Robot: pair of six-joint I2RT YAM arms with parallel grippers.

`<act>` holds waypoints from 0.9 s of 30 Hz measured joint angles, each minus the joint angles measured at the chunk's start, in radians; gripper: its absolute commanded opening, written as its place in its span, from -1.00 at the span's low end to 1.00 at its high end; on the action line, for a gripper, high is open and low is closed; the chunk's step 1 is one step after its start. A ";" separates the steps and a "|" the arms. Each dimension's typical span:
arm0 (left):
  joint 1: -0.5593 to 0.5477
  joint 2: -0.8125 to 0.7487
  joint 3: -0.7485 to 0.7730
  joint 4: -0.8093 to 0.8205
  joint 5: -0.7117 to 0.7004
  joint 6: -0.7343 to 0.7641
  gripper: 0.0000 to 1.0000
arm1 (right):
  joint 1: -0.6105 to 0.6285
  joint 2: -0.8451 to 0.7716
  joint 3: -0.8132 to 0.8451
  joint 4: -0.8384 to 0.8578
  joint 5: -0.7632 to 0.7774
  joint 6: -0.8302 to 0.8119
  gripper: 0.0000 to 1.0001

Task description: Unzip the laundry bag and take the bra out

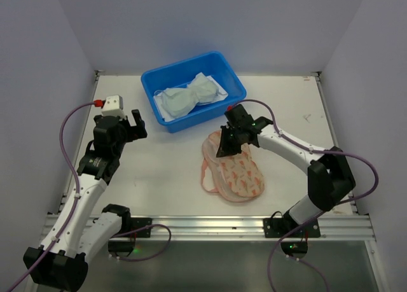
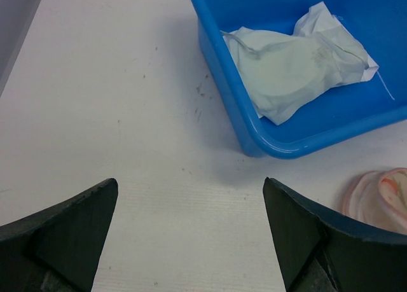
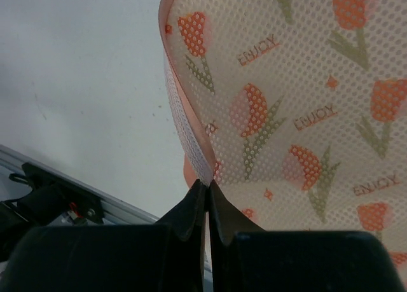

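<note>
Start at the near edge, where the metal rail [image 1: 210,227] carries both arm bases. Just beyond it, the laundry bag [image 1: 240,176] lies on the white table [image 1: 165,171], right of centre. Its tulip-print mesh is bordered by pink edging.

The right gripper [image 3: 205,191] is clenched on that pink edging at the bag's far end. That end stands lifted off the table, while the near end rests flat.

On the left side, the left gripper [image 2: 191,231] hovers above bare table, well apart from the bag. Its fingers [image 2: 70,235] are spread wide and grasp nothing.

Farther back, the blue bin [image 1: 191,121] sits near the far wall. The bra [image 1: 189,96] lies inside this bin, and neither gripper touches it.
</note>
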 measured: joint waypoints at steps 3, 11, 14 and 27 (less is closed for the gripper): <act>0.000 0.000 0.000 0.000 0.005 0.000 0.99 | 0.029 0.061 -0.013 0.049 -0.042 0.023 -0.72; 0.000 -0.002 0.000 0.000 0.008 0.000 0.99 | 0.088 0.121 -0.032 0.152 -0.136 0.042 0.49; 0.000 -0.010 0.000 0.001 0.011 0.000 0.99 | 0.087 0.088 -0.024 0.145 -0.135 0.015 0.83; 0.000 -0.056 0.061 -0.100 0.024 -0.037 1.00 | -0.313 -0.456 -0.032 0.118 0.139 -0.094 0.97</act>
